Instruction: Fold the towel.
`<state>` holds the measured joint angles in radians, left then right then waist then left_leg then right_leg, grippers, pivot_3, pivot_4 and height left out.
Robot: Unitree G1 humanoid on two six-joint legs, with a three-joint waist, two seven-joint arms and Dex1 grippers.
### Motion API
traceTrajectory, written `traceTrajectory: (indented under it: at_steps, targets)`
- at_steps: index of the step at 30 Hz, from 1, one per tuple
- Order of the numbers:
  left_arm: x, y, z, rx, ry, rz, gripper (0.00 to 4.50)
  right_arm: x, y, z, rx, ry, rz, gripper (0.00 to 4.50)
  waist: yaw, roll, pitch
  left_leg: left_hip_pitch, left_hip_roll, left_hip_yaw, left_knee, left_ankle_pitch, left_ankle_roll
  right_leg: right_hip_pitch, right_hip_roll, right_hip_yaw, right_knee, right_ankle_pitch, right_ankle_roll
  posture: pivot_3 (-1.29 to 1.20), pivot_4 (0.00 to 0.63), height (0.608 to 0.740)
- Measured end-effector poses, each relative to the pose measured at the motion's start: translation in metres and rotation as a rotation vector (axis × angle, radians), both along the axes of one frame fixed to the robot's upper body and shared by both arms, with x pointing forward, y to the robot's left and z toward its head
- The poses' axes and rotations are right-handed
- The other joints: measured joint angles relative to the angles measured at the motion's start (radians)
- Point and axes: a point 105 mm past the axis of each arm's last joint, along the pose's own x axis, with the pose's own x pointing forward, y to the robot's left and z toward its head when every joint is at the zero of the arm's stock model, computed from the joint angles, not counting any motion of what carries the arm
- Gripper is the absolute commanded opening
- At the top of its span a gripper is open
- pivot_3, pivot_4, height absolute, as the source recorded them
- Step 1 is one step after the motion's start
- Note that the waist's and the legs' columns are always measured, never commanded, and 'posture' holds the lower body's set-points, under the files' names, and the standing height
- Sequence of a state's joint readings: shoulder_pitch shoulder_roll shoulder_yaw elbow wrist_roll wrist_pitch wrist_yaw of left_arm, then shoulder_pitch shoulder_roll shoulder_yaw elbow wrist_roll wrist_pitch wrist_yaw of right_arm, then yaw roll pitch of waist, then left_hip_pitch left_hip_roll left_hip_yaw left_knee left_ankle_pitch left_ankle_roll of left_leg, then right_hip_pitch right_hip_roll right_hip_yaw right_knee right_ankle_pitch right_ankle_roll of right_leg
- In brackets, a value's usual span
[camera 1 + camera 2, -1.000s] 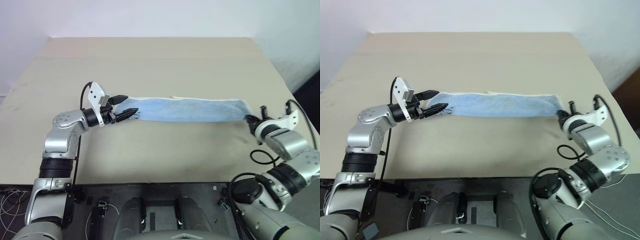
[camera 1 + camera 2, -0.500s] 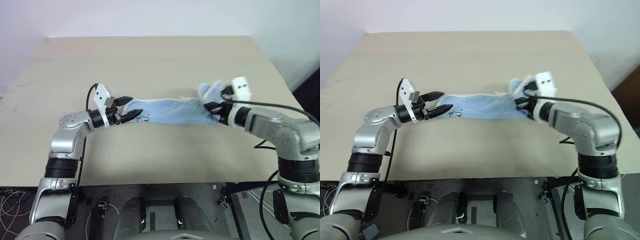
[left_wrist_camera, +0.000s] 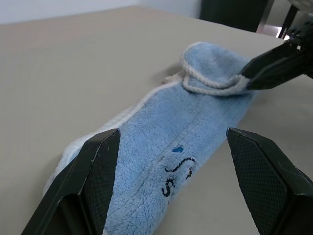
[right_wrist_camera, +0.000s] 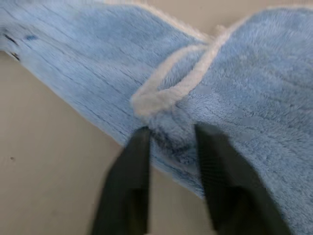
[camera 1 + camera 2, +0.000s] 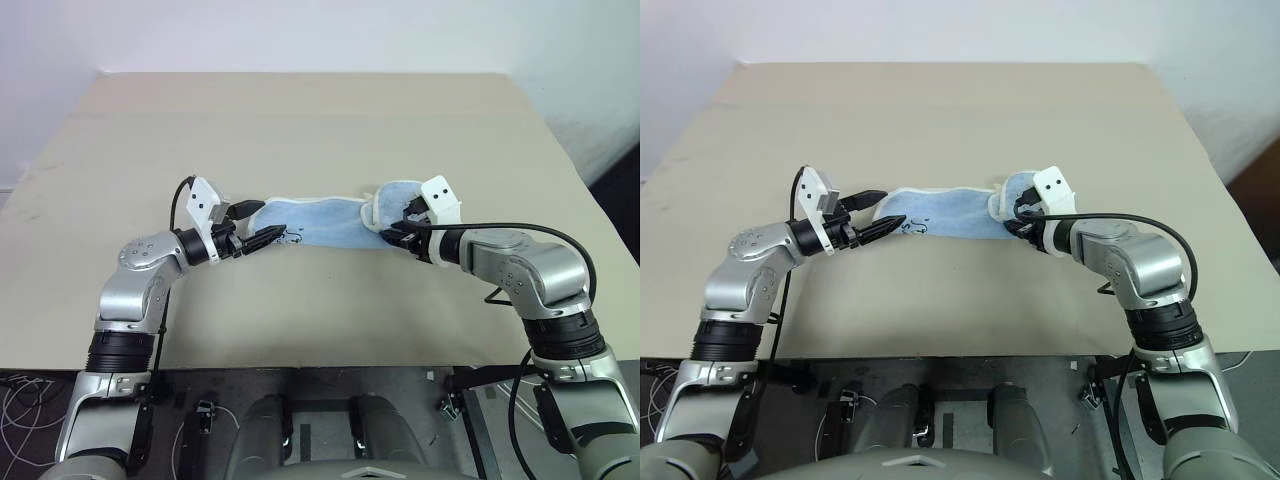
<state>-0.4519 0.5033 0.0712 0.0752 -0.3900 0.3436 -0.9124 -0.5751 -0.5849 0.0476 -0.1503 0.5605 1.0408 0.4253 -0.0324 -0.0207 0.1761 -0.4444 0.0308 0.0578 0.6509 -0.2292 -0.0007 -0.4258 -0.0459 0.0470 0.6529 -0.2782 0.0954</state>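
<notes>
Right pincer point(image 5: 1021, 220) resting, jaws parted, on doubled-over towel point(image 5: 940, 213) end, apparently releasing fold; left pincer point(image 5: 883, 211) gaping, straddling opposite end on bench point(image 5: 940, 110).

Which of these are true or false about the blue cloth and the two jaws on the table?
1. The towel lies on a tan table. True.
2. The towel is spread out flat. False: its right end is folded back over itself.
3. The left gripper has its jaws open. True.
4. A white loop shows on the towel. True.
5. The right gripper is far from the towel. False: it is at the folded end.
</notes>
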Motion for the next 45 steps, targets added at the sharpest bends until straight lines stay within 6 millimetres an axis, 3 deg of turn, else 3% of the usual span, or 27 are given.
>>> traceTrajectory:
  at_steps: [4, 7, 10, 13, 19, 25, 30, 33, 37, 45]
  targets:
    - [-0.004, 0.006, -0.001, -0.036, 0.029, 0.028, 3.65, -0.015, 0.003, 0.02, 0.089, -0.049, 0.057, 3.82, 0.002, 0.0, 0.0, 0.0, 0.0, 0.0, 0.0, 0.0, 0.0, 0.0, 0.0, 0.0, 0.0, 0.0, 0.0, 0.0, 0.15, 0.74]
    - [-0.007, 0.014, 0.0, -0.084, 0.061, 0.069, 3.65, -0.018, -0.001, 0.027, 0.12, -0.081, 0.049, 3.82, 0.003, 0.0, 0.0, 0.001, 0.0, 0.0, 0.001, 0.0, 0.0, 0.001, 0.0, 0.0, 0.0, 0.0, 0.0, 0.0, 0.15, 0.74]
    - [-0.01, 0.021, 0.001, -0.147, 0.102, 0.122, 3.65, -0.005, -0.014, 0.033, 0.146, -0.12, -0.029, 3.19, 0.002, 0.0, 0.0, 0.002, 0.0, 0.0, 0.002, 0.0, 0.0, 0.002, 0.0, 0.0, 0.001, 0.001, -0.001, 0.0, 0.15, 0.74]
    - [-0.013, 0.024, -0.001, -0.262, 0.173, 0.182, 3.65, 0.017, -0.03, 0.028, 0.161, -0.139, -0.126, 2.16, -0.001, 0.0, 0.0, 0.002, 0.0, 0.0, 0.003, 0.0, 0.001, 0.003, 0.0, 0.0, 0.001, 0.002, 0.0, 0.0, 0.15, 0.74]
    - [-0.025, 0.021, -0.011, -0.418, 0.319, 0.262, 3.65, 0.041, -0.03, 0.004, 0.114, -0.14, -0.142, 0.12, -0.006, 0.0, 0.0, 0.002, 0.0, 0.0, 0.003, 0.001, 0.001, 0.003, 0.0, 0.0, 0.001, 0.002, 0.0, 0.0, 0.15, 0.74]
    - [-0.034, 0.016, -0.033, -0.448, 0.446, 0.339, 3.65, 0.047, -0.025, -0.033, 0.036, -0.091, -0.122, 0.03, -0.008, 0.0, 0.0, 0.003, 0.0, 0.0, 0.003, 0.001, 0.0, 0.003, 0.0, 0.001, 0.003, 0.002, 0.0, 0.0, 0.15, 0.74]
    - [-0.035, 0.008, -0.04, -0.519, 0.519, 0.376, 3.65, 0.046, -0.023, -0.038, 0.034, -0.104, -0.107, 0.03, -0.009, 0.0, 0.0, 0.003, 0.0, 0.0, 0.005, 0.001, 0.0, 0.004, 0.0, 0.001, 0.003, 0.003, 0.0, 0.0, 0.15, 0.74]
    - [-0.034, -0.001, -0.047, -0.603, 0.603, 0.409, 4.47, 0.042, -0.018, -0.025, 0.065, -0.148, -0.071, 0.0, -0.009, 0.0, 0.0, 0.003, 0.0, 0.0, 0.005, 0.001, 0.0, 0.004, 0.0, 0.001, 0.003, 0.003, 0.0, 0.0, 0.15, 0.74]
    - [-0.021, -0.004, -0.045, -0.742, 0.681, 0.461, 4.47, 0.034, -0.007, 0.013, 0.103, -0.278, -0.003, 0.0, -0.007, 0.0, 0.0, 0.003, 0.0, -0.001, 0.007, 0.001, 0.0, 0.004, 0.001, 0.0, 0.005, 0.003, 0.0, 0.0, 0.15, 0.74]
    - [0.002, -0.007, -0.046, -0.89, 0.792, 0.539, 4.47, 0.023, -0.008, 0.044, 0.14, -0.356, 0.02, 0.0, 0.0, 0.0, 0.0, 0.004, 0.0, -0.002, 0.013, 0.001, 0.001, 0.007, 0.002, 0.0, 0.008, 0.004, 0.0, 0.0, 0.15, 0.74]
